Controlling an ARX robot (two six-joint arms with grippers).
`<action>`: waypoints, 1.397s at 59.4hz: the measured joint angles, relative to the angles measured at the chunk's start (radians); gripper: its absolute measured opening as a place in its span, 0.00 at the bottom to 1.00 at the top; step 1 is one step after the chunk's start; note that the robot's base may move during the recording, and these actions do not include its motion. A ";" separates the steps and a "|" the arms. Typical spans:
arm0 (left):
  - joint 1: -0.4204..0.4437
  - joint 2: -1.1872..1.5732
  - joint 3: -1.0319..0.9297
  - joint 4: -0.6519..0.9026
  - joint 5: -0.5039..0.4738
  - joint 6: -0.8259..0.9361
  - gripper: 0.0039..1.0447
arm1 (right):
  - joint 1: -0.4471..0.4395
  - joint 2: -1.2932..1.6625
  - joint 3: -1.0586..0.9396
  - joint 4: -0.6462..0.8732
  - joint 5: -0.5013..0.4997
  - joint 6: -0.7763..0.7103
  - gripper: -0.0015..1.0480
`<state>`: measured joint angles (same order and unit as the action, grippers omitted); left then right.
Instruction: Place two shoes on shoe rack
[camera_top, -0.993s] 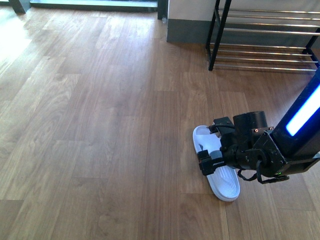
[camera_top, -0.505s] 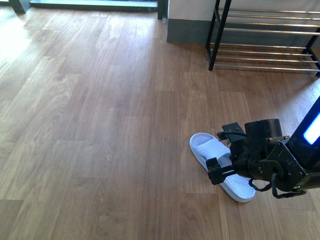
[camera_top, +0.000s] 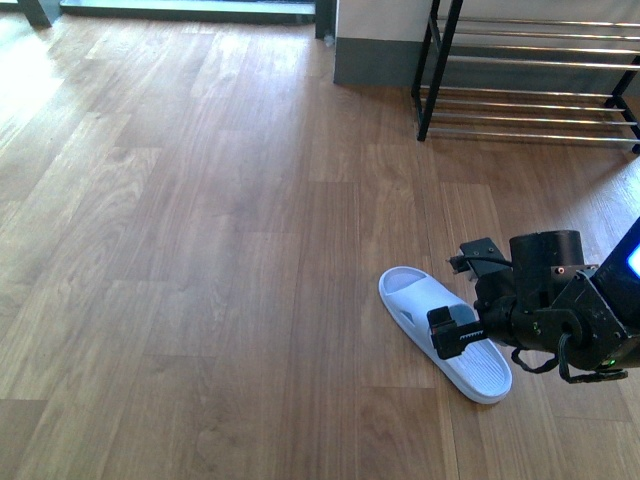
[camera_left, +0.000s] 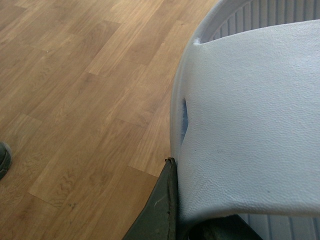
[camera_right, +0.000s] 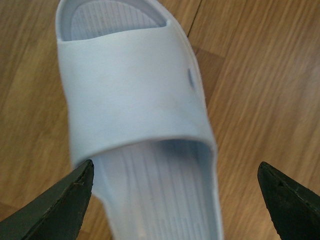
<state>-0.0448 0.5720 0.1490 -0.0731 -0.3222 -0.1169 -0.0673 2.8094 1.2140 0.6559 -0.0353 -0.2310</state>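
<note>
Wood-plank floor (camera_top: 200, 250) fills the room. The shoe rack (camera_top: 530, 95) stands at one o'clock by the wall, well apart from the work. At four o'clock the right gripper (camera_top: 466, 292) hangs low, fingers spread wide astride a pale slide (camera_top: 408, 292) lying flat, likely lined up to pinch its sides. A second slide (camera_left: 250, 110) has its side between the left gripper's two visible fingers, one under the strap; I cannot tell whether that hand grips.
</note>
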 joint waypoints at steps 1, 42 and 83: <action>0.000 0.000 0.000 0.000 0.000 0.000 0.01 | -0.003 0.002 0.006 -0.002 0.000 -0.003 0.91; 0.000 0.000 0.000 0.000 0.000 0.000 0.01 | -0.057 0.197 0.336 -0.143 -0.116 -0.056 0.91; 0.000 0.000 0.000 0.000 0.000 0.000 0.01 | -0.051 0.208 0.322 -0.097 -0.112 0.014 0.02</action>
<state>-0.0448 0.5720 0.1490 -0.0731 -0.3218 -0.1169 -0.1188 3.0169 1.5364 0.5587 -0.1474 -0.2165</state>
